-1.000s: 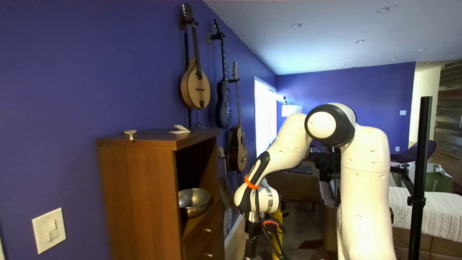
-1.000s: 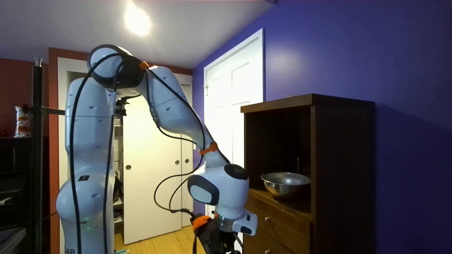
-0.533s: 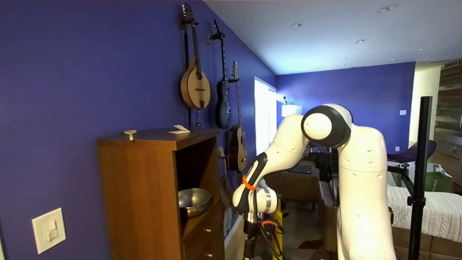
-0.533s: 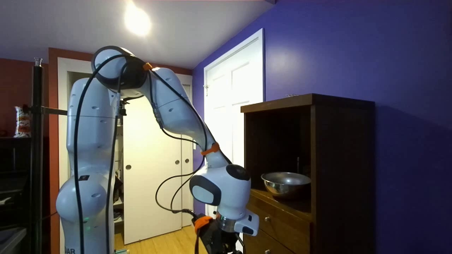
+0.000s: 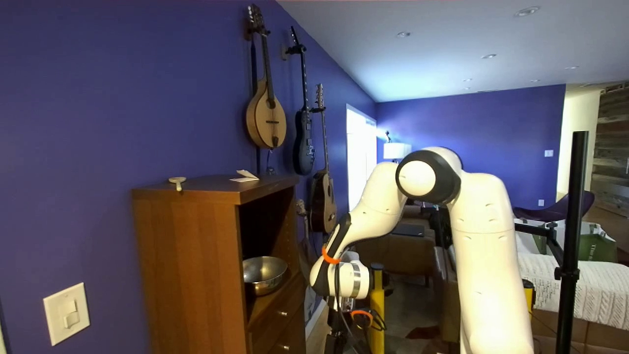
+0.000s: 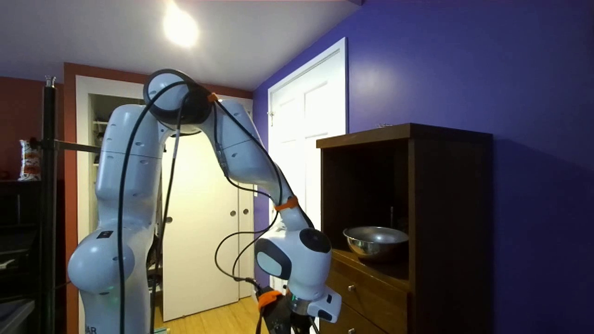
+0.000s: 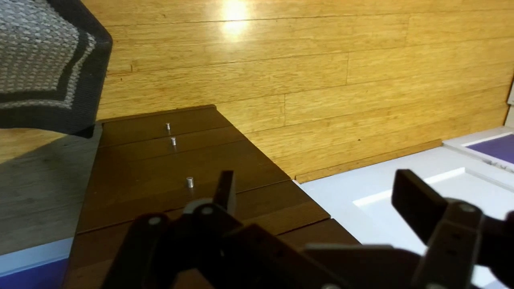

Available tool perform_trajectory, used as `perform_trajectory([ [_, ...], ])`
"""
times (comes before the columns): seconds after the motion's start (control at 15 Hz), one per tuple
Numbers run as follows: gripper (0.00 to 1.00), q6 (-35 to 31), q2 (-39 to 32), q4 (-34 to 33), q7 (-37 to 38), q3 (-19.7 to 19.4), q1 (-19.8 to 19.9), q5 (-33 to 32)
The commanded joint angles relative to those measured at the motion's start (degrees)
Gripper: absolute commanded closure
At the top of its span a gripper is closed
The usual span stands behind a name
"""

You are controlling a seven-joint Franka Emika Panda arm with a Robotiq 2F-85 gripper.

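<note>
My gripper (image 7: 317, 186) is open in the wrist view, its dark fingers wide apart with nothing between them. Beyond it are the brown cabinet's drawer fronts (image 7: 160, 164) with small metal knobs, such as one knob (image 7: 190, 182). The gripper's body shows at the bottom edge of both exterior views (image 5: 336, 334) (image 6: 283, 315); its fingertips are cut off there. It hangs in front of the drawers, below shelf height. A shiny metal bowl (image 5: 265, 275) stands in the cabinet's open shelf and also shows in an exterior view (image 6: 376, 243). The bowl is out of the wrist view.
The cabinet (image 5: 191, 265) stands against a purple wall. A folded paper (image 5: 244, 176) and a small pale object (image 5: 177, 183) lie on top. Guitars hang beyond. A white door (image 6: 306, 97), a black pole (image 5: 572, 236), a yellow post (image 5: 377, 309) and a grey mat (image 7: 44, 64) surround the arm.
The arm has leaned toward the cabinet and lowered; the wrist and gripper have moved slightly down and closer to the drawers. The bowl and cabinet have not moved.
</note>
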State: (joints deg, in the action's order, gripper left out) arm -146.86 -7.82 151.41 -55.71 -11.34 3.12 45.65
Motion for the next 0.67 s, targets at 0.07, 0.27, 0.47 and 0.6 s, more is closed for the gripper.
perform_trajectory([
  [0.07,0.0,-2.2,-11.0,-6.4,-10.5,2.9,1.8,14.2],
  [0.27,0.0,-2.5,-17.1,-10.0,-16.6,3.7,3.4,20.2],
  [0.47,0.0,-3.3,-22.3,-13.6,-25.9,5.2,5.8,27.8],
  [0.6,0.0,-2.5,-24.9,-15.5,-32.3,5.7,7.6,31.6],
])
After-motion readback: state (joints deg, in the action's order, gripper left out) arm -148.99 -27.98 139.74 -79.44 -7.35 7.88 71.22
